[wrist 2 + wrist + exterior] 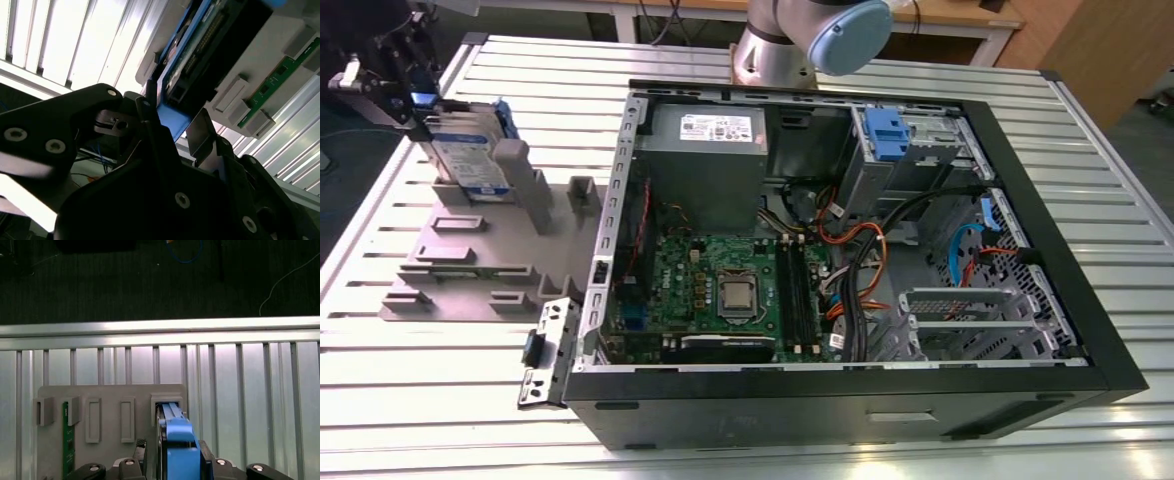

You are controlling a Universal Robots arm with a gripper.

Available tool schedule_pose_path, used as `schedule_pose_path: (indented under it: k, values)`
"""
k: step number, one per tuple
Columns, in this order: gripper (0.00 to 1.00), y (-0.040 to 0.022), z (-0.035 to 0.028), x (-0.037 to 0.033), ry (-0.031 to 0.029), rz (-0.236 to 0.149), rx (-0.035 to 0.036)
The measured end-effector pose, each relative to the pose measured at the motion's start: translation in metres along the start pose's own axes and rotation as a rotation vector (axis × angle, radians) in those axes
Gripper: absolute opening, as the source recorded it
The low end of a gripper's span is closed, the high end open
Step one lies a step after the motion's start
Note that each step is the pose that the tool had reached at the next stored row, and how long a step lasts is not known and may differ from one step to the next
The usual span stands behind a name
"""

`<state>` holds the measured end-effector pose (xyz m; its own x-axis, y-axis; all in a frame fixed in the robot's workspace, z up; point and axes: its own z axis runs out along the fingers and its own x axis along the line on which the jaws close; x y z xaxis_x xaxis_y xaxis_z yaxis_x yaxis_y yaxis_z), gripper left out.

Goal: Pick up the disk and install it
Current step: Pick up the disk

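Note:
The disk [470,160] stands on edge in a slot at the far end of a grey holder [467,270], at the exterior view's left, its white-and-blue label facing out. Its blue bracket [176,432] runs along the upper edge. My gripper [416,105] is at the disk's top far corner. In both wrist views the two fingers flank the bracket, one finger [149,107] against its edge, but the gripper [172,120] is not yet shut on the disk [210,45], which still sits in the holder [110,395].
An open computer case [854,385] lies right of the holder, with a power-supply box [707,130], motherboard [720,280], cables and a drive bay holding a blue clip [887,135]. A green memory board [67,440] stands in another holder slot. The slatted table's edge [160,330] runs just beyond.

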<state>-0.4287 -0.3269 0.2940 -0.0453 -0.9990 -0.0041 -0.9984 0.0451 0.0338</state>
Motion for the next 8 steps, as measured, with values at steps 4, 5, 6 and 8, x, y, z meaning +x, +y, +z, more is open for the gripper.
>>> schedule_pose_path:
  k: [4,5,6,8]
  values:
    - [0.50,0.0005,0.0010,0.0000,-0.0001,-0.001,0.0028]
    - [0.50,0.0009,0.0012,0.0000,-0.0002,-0.001,0.0040]
    - [0.50,0.0013,0.0013,0.0000,-0.0002,-0.002,0.0052]
    - [0.50,0.0014,0.0013,0.0001,-0.0002,-0.003,0.0061]
